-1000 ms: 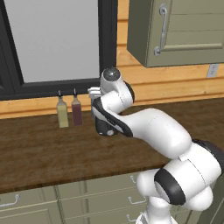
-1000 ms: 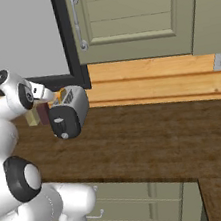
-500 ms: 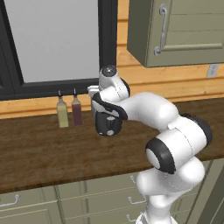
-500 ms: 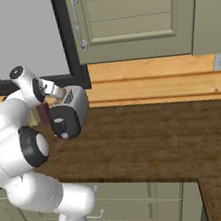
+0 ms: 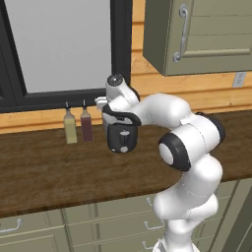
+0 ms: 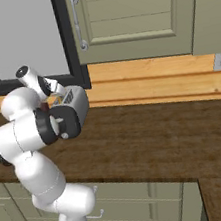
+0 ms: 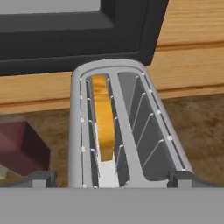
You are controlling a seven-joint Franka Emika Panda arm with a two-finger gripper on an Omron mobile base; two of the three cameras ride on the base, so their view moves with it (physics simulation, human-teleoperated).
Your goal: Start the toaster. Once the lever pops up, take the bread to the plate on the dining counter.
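While the gripper [image 7: 109, 177] hangs just above the toaster [image 7: 124, 131], its fingers are spread wide, one at each side, and hold nothing. The toaster stands on the dark wooden counter [image 6: 153, 141] below the window. The bread [image 7: 103, 116] sits in the left slot, already golden. Lifting it out and carrying it to the plate is not yet done.

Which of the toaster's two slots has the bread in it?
In the hand view, the left slot of the toaster holds the bread, an orange-brown slice standing on edge. The right slot shows only bare wire guides.
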